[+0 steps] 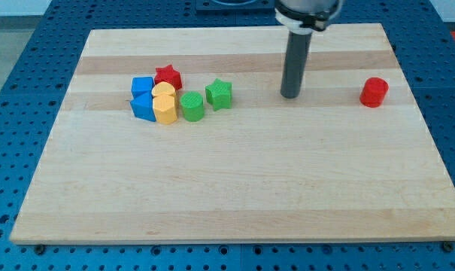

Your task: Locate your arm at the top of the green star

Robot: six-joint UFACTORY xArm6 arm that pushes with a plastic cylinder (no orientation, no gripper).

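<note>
The green star [219, 94] lies on the wooden board [235, 181], at the right end of a cluster of blocks in the view's upper left. My tip [290, 95] rests on the board well to the right of the green star, at about the same height in the view, touching no block. The dark rod rises from it toward the view's top.
Left of the green star sit a green round block [192, 106], two yellow blocks [165, 92] [165, 108], a red star [168, 76] and two blue blocks [142, 86] [144, 106]. A red cylinder [374, 92] stands alone at the view's right.
</note>
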